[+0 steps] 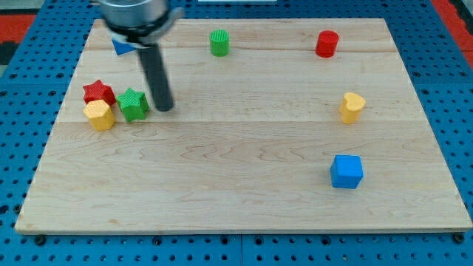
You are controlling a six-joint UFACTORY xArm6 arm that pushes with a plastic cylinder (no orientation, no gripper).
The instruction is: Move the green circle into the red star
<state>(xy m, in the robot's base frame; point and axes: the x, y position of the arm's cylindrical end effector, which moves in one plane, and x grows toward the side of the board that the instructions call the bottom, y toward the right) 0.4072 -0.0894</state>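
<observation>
The green circle (219, 42) stands near the board's top edge, a little left of centre. The red star (97, 92) lies at the view's left, touching a yellow hexagon-like block (99, 114) below it and a green star (133, 103) to its right. My tip (164, 108) moves low over the board just right of the green star, close to it, and well below and left of the green circle.
A blue triangle (122, 46) is partly hidden behind the arm at the top left. A red cylinder (327, 43) stands at the top right, a yellow heart-like block (352, 107) at the right, a blue cube (346, 171) at the lower right. The wooden board (244, 192) lies on blue pegboard.
</observation>
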